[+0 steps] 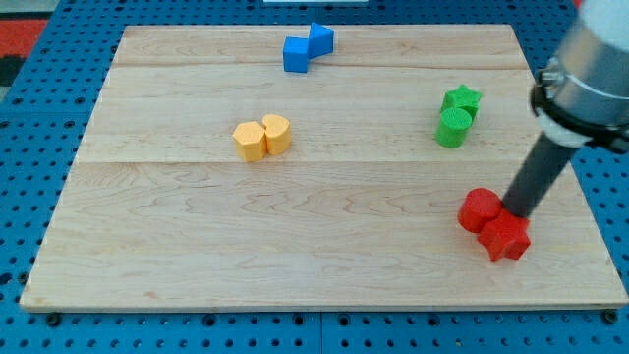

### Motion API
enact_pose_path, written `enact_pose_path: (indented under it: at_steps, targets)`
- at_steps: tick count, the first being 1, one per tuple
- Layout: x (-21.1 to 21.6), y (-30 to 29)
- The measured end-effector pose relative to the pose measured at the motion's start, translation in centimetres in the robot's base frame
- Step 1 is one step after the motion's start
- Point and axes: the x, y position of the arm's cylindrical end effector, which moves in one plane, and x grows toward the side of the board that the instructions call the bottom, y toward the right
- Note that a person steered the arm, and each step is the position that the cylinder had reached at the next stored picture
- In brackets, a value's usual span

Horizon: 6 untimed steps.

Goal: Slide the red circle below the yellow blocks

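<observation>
The red circle (480, 209) lies at the view's lower right, touching a second red block (507, 237) just below and right of it. My tip (513, 210) rests against the right side of the red circle, right above the second red block. Two yellow blocks (262, 137) sit side by side left of the board's centre, far to the left of the red circle and higher in the view.
Two blue blocks (307, 47) touch each other at the view's top centre. A green star (462, 100) and a green round block (453, 127) sit at the right. The wooden board (324, 246) ends close to the right of the red blocks.
</observation>
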Motion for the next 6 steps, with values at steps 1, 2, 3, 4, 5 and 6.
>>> enact_pose_path:
  at_steps: [1, 2, 3, 4, 5, 6]
  targets:
    - [0.3, -3.7]
    - [0.2, -8.6]
    - [-0.5, -13.5]
    - [-0.8, -13.1]
    - [-2.5, -10.0]
    - [-3.9, -13.0]
